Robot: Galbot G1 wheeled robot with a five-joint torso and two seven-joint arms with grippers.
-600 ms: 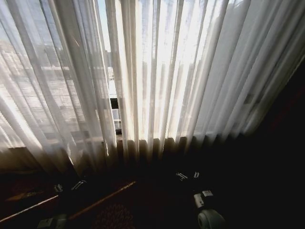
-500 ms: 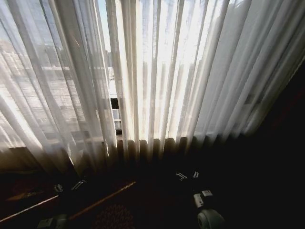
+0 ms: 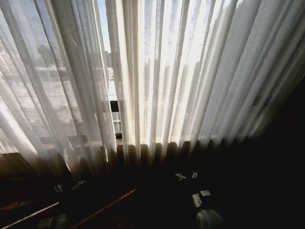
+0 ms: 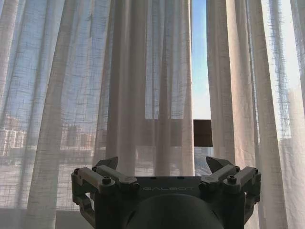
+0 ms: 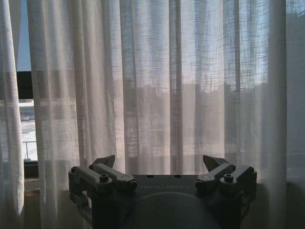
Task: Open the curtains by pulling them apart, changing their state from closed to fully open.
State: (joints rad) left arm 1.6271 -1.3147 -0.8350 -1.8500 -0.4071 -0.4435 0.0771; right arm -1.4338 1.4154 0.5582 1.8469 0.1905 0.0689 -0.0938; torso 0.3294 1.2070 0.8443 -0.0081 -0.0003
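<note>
Two sheer pleated curtains (image 3: 190, 76) hang nearly closed, with a narrow gap between them showing sky and a dark window frame bar (image 3: 114, 106). Low before the left panel sits the left gripper (image 3: 66, 186), jaws released; before the right panel, the right gripper (image 3: 186, 176), jaws likewise released, touching nothing.

- Curtains (image 3: 190, 81) — sheer white, vertical pleats, fine woven crosshatch, glowing pale cream where daylight passes.
- Gap between panels (image 3: 106, 57) — pale blue sky, a dark frame bar (image 3: 114, 106) across it.
- Left gripper (image 4: 162, 164), right gripper (image 5: 159, 162) — dark grey-black, pale lettering on each body.
</note>
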